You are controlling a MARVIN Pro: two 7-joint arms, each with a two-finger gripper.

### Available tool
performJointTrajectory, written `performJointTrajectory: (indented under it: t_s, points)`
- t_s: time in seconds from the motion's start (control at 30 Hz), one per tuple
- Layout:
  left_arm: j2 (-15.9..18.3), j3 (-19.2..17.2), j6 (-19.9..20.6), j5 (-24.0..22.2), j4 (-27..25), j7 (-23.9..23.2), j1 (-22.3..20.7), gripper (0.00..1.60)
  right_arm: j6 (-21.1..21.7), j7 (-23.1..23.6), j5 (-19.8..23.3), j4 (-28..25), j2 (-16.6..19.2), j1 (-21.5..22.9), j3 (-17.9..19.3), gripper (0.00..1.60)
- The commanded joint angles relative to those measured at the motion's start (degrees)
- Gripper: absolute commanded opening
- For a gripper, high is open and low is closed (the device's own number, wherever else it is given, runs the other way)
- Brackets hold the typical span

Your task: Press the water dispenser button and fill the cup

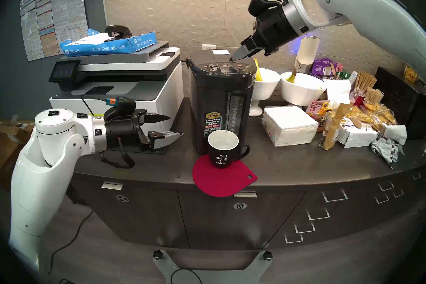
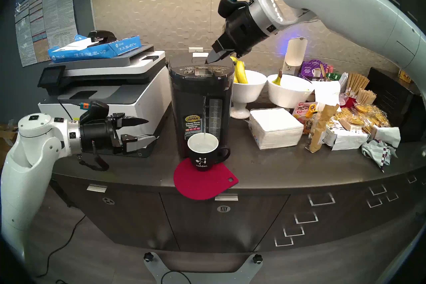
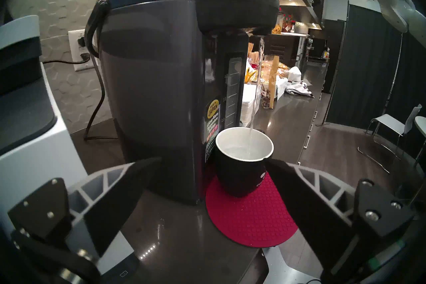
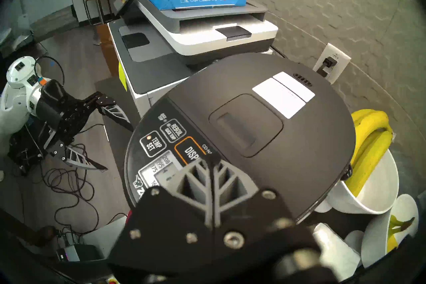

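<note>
Black mug (image 1: 222, 149) sits on my red mat (image 1: 221, 177), just against the dispenser (image 1: 220, 101), with a stream of water falling into it. My right gripper (image 1: 235, 56), fingers pressed together, points at the DISPENSE button (image 4: 191, 154). My left gripper (image 1: 171, 125) hovers spread wide, beside the printer (image 1: 129, 83).

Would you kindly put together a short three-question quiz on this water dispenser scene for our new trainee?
1. True or false: water is streaming from the water dispenser into the mug.
2. The mug stands on: A) napkins, B) a red silicone mat, C) the printer.
3. Which tool has its fingers closed together by the DISPENSE button?

Key: 1 true; 2 B; 3 the right tool. The left tool is open, beside the printer.
</note>
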Motion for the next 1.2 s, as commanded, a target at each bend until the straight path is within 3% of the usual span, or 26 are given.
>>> performJointTrajectory:
  t_s: [0.0, 0.67, 1.17]
  points:
    - [0.05, -0.29, -0.05, -0.07, -0.32, -0.04, -0.15, 1.60, -0.51, -0.20, 0.37, 0.28, 2.57, 2.55, 2.23, 0.00]
    - [0.05, -0.27, -0.06, -0.07, -0.30, -0.05, -0.17, 1.60, 0.08, 1.51, 2.66, -3.09, 14.48, 5.86, 6.77, 0.00]
    - [0.05, -0.30, -0.05, -0.08, -0.32, -0.05, -0.15, 1.60, -0.76, 2.24, 2.37, -5.58, 21.09, 5.55, 7.30, 0.00]
